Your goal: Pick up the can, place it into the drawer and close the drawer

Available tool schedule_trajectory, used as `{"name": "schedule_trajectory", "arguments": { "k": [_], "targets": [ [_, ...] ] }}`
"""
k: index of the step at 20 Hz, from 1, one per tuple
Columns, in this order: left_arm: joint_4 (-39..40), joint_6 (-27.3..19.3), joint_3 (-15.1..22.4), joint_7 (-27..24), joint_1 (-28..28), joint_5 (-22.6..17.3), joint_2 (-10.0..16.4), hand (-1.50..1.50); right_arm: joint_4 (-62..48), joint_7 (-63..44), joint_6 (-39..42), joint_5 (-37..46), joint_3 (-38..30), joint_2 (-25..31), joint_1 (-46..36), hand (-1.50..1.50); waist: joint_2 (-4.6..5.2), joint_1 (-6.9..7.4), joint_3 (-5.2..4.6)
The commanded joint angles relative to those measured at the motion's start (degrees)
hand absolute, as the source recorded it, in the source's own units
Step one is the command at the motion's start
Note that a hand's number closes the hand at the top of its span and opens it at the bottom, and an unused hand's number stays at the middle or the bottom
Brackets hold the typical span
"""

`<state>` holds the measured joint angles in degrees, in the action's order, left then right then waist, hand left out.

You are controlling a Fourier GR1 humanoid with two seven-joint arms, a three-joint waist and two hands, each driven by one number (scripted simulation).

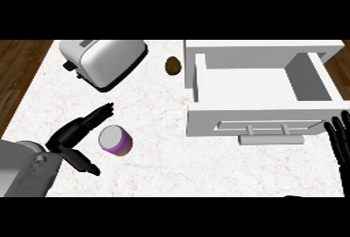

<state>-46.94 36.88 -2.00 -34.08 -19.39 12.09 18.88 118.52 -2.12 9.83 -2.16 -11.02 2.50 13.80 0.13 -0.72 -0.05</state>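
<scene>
A purple can point(115, 140) with a pale grey top stands on the white marbled counter point(157, 115), left of centre. My left hand point(74, 136) is open right beside it on its left, fingers stretched past the can's far side and thumb low at its near side, not closed on it. The white drawer point(259, 121) is pulled open at the right, its inside bare, its handle point(270, 132) on the front panel facing me. My right hand point(340, 141) rests open at the right edge, fingers up, just right of the drawer front.
A silver toaster point(103, 58) lies at the back left of the counter. A small brown oval object point(173, 65) sits between the toaster and the drawer cabinet. Dark wood floor point(17, 69) shows beyond the counter's left edge.
</scene>
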Motion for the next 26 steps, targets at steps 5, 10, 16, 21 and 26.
{"name": "schedule_trajectory", "arguments": {
  "k": [5,10,16,21,26],
  "targets": [
    [9.3,0.9,2.3,-10.0,-2.2,2.7,-0.3,-1.50,2.7,-1.9,-0.7,1.5,1.5,-1.2,0.7,-1.50,-0.03,0.07,-0.01],
    [18.6,0.8,1.8,-11.4,-8.8,3.1,1.0,-1.50,0.8,2.4,0.3,1.3,1.2,-2.1,3.3,-1.50,0.10,-0.40,-0.02],
    [21.0,0.8,2.8,-12.0,-10.3,2.6,-0.5,-1.50,-1.0,2.8,0.9,1.5,0.8,-1.3,1.2,-1.50,0.13,-0.22,-0.01],
    [23.5,-1.5,3.8,-13.9,-11.3,3.6,-2.0,-1.50,2.0,-2.0,1.6,-2.9,-2.6,0.8,0.7,-1.50,0.10,-0.34,-0.02],
    [27.0,-4.2,4.4,-16.9,-11.9,4.8,-2.7,-1.50,5.4,-5.8,-0.1,-1.0,-0.2,-0.1,-1.2,-1.50,0.19,-0.34,-0.07]
  ]
}}
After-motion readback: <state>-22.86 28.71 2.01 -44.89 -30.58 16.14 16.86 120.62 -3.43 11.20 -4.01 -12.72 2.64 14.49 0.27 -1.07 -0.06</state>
